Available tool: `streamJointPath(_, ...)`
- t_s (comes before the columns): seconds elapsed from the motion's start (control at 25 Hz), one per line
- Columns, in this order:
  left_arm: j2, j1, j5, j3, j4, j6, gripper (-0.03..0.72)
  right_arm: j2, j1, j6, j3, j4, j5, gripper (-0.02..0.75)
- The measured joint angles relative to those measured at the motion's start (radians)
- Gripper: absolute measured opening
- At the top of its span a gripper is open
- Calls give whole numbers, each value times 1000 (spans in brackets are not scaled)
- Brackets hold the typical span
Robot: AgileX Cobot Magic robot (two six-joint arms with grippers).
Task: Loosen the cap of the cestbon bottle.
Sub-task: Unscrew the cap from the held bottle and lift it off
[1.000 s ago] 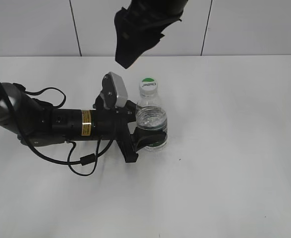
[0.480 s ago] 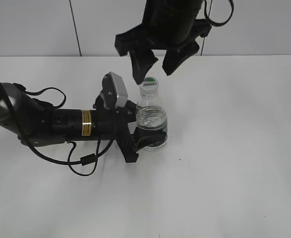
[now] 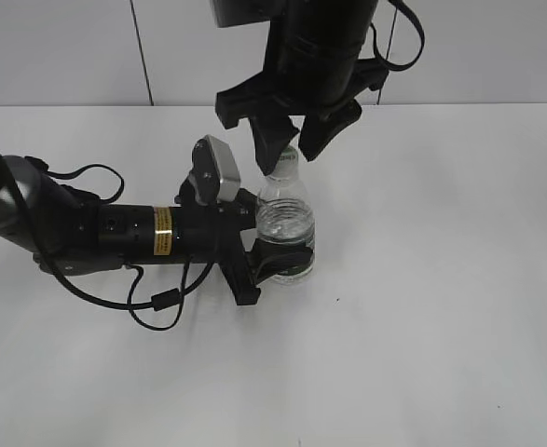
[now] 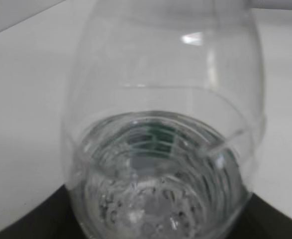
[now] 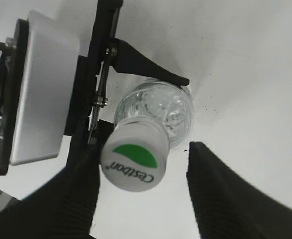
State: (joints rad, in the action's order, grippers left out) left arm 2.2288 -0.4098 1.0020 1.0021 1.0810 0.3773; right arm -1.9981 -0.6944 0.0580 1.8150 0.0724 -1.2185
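Two grippers work on one bottle: one holds it, one reaches for the cap.

The right gripper hangs above the bottle with its two fingers spread wide, one on each side of the cap. One finger is right beside the cap and may touch it; the other finger is apart from it. It looks placed to close on the cap and turn it. The left gripper comes in from the left and is clamped around the lower part of the bottle, likely so it cannot spin or tip. The bottle stands upright near the middle of the white table. I count one bottle, one cap, two arms.
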Motion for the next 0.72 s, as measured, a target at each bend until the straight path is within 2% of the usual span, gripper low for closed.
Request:
streamJointPath(0.16,0,0,-3,0,0,1,412,0,-3,-13,0,0,-1,293)
streamJointPath(0.44,0,0,-3,0,0,2,412,-1,-3,-123,4,-1,-1,293)
streamJointPath(0.72,0,0,-3,0,-2,6,412,-1,-4,-492,35,-1,-6,293)
